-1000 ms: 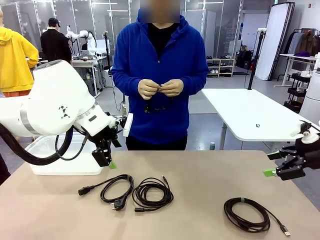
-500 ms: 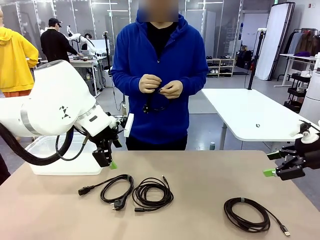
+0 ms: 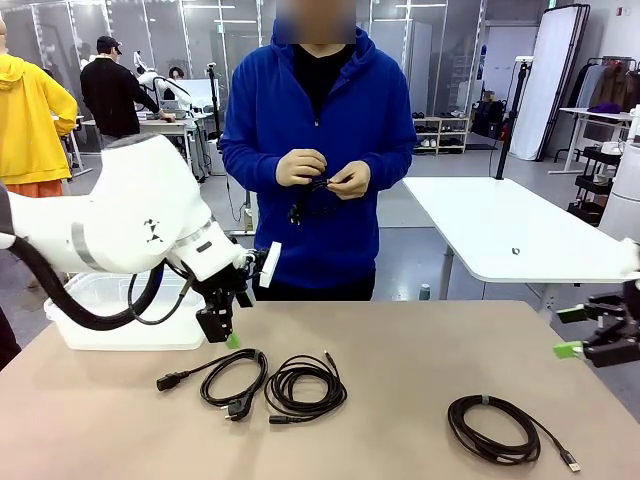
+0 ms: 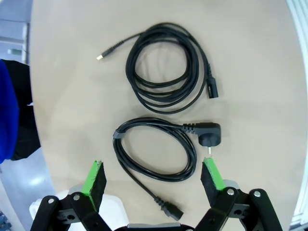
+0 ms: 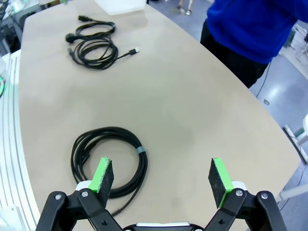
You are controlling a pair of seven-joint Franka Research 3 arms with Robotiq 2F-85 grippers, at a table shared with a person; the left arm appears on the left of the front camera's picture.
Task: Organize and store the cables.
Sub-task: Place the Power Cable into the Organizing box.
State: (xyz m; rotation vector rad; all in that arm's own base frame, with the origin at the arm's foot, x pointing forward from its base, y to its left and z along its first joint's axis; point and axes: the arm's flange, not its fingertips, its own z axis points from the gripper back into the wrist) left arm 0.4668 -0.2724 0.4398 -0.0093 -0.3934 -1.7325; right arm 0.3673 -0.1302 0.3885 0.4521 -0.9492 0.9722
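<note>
**While the person winds a cord, our left gripper hangs over the power cord**

Since the next move is most likely a grab by our left arm, what matters is how the power cord point(image 4: 156, 149) lies under our left gripper point(image 4: 154, 180). In the left wrist view the coil is an oval straight ahead of the fingers. Its long axis runs from one green pad across to the other, and the angled plug sits close to one pad. The jaws are spread wide with nothing in them, and we judge that they just span the coil. A straight drop should bracket it.

From the front, our left gripper point(image 3: 226, 335) points down at the table point(image 3: 400, 340), just beside the white bin point(image 3: 120, 335) at the corner facing us. The power cord point(image 3: 232, 378) lies near that corner. A second coil point(image 3: 305, 387) touches it on the side away from the bin. A third coil point(image 3: 493, 428) lies well apart from the bin, toward our right arm.

Our right gripper point(image 3: 570, 332) is level, far from the bin at the table's right edge, with its jaws also wide and empty. Its wrist view shows the third coil point(image 5: 108, 156) below and ahead, so that coil is the right arm's to take.

Beyond the bin, the person's hands point(image 3: 300, 167) work a fourth cord point(image 3: 315, 195) at chest height.
</note>
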